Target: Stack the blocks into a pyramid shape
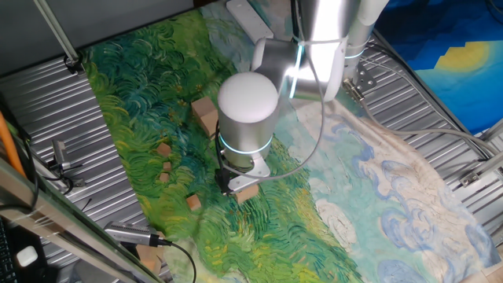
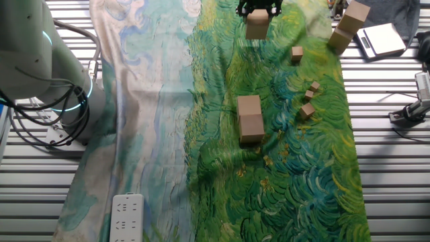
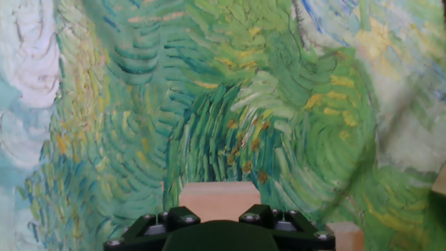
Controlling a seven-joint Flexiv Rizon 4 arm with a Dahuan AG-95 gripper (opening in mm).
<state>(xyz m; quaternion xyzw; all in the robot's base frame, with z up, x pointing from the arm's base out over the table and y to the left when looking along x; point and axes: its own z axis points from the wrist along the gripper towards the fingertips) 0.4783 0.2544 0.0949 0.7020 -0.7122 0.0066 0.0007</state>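
The gripper [image 2: 258, 9] is closed on a large block [image 2: 256, 24], gripping it at its top from two opposite sides; the black fingers [image 3: 174, 222] frame the cube's upper face in the hand view. This held block is plain light-tan wood, unmarked, with sharp edges and flat faces. It is held upright below the fingers, faces roughly square to the cloth's edges; being a cube, it has no long axis. Whether its underside touches the painted cloth [image 2: 289, 181] or sits just above it cannot be told.

Well apart from it, near the middle of the green part of the cloth, two more large blocks [image 2: 250, 118] lie touching side by side, forming one short bar whose long axis runs along the cloth's length. Between that pair and the held cube, off to one side, several small blocks [image 2: 309, 94] are scattered singly: one [image 2: 296, 54] nearest the gripper, the others clustered closer to the pair. In the hand view a small cube [image 3: 345, 236] shows just beside the held one.

At the cloth's corner two further tan blocks [image 2: 348, 27] stand together beside a grey scale [image 2: 380, 39]. A white power strip [image 2: 126, 216] lies on the cloth's pale end. The arm's thick white joint [image 1: 247, 106] hides much of the gripper in one fixed view.
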